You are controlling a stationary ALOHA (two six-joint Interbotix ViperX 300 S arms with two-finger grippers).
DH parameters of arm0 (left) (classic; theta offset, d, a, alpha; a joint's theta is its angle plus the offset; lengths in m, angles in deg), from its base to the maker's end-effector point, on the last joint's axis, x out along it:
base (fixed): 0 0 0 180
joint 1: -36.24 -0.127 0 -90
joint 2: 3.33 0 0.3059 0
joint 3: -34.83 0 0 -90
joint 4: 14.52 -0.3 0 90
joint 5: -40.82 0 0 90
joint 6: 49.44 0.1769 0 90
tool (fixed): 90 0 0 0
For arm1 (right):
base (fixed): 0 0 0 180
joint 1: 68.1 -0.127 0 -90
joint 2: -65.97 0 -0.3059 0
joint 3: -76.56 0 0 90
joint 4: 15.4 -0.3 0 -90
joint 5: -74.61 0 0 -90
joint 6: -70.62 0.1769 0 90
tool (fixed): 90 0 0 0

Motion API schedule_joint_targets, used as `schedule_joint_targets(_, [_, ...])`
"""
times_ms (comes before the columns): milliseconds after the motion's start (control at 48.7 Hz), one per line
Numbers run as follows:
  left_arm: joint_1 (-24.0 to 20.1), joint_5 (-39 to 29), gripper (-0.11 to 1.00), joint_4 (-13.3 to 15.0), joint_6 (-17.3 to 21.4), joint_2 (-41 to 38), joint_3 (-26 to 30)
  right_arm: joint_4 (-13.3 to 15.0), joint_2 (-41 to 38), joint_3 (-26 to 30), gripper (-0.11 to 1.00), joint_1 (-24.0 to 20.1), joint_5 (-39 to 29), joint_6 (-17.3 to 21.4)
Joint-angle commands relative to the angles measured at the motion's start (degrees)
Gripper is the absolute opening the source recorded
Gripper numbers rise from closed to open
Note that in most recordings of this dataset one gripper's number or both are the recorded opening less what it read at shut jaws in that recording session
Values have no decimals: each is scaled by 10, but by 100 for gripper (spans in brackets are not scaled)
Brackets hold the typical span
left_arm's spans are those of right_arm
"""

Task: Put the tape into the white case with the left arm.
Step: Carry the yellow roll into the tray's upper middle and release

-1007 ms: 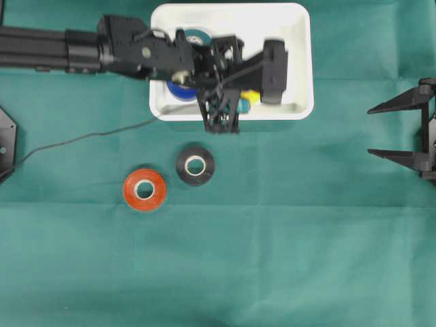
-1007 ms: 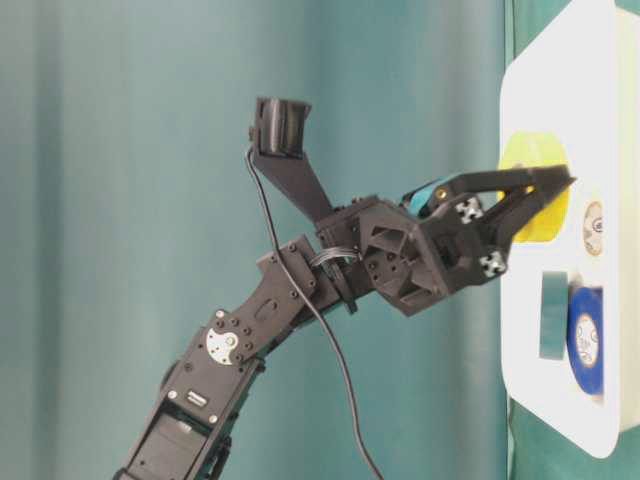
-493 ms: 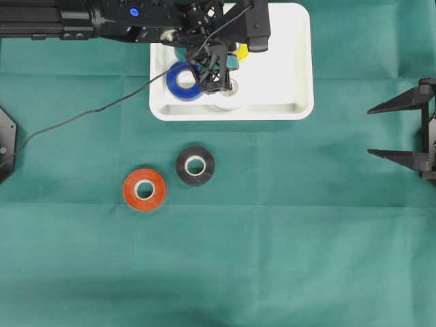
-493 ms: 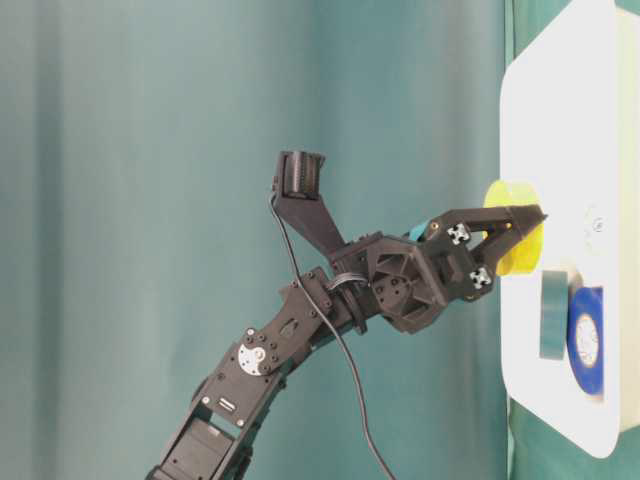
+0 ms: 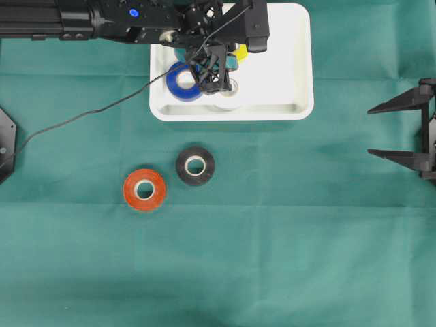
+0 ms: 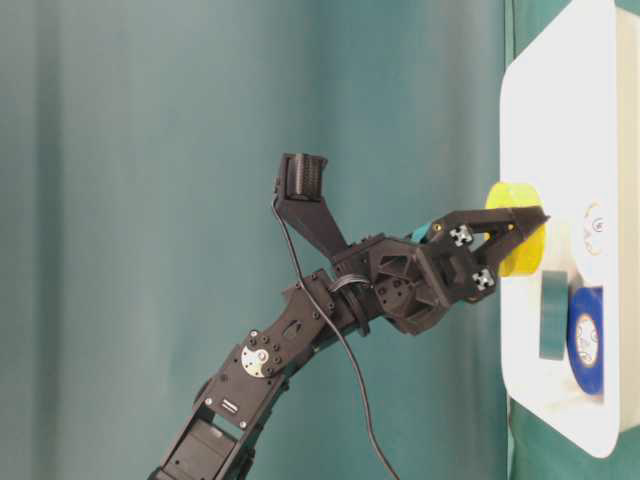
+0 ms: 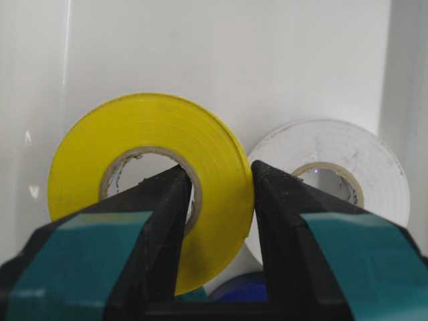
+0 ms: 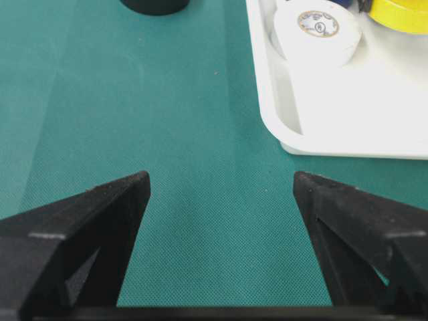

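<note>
Pinched through its core by the left gripper (image 7: 217, 190), a yellow tape roll (image 7: 150, 177) is held over the white case (image 5: 293, 68) at upper centre, apparently for release, while the right gripper (image 5: 398, 129) is seen spread and empty.

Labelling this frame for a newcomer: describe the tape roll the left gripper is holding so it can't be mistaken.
Find the shallow white rectangular plastic case at the top of the green cloth; the teal-banded left gripper reaches into it. It is shut on the yellow tape roll, one finger through the core, held on edge. Its neighbours in the case are white, blue and dark green; it alone is yellow.
</note>
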Motion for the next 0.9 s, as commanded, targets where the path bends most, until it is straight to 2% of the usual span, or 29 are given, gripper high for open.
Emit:
schedule_joint_targets(0, [-1, 5, 28, -1, -1, 18, 5, 1, -6, 6, 62, 0, 4, 0])
schedule_joint_targets(41, [-1, 5, 36, -1, -1, 19, 5, 1, -5, 6, 62, 0, 4, 0])
schedule_joint_targets(185, [0, 5, 80, -1, 0, 23, 3, 1, -6, 6, 62, 0, 4, 0])
schedule_joint_targets(247, [1, 5, 92, -1, 0, 25, 1, 1, -5, 6, 62, 0, 4, 0])
schedule_joint_targets(514, [4, 4, 90, 0, -3, 54, -18, 1, -4, 5, 62, 0, 4, 0])
schedule_joint_targets(884, [31, 5, 90, 1, -4, 187, -129, 1, -4, 6, 62, 1, 4, 0])
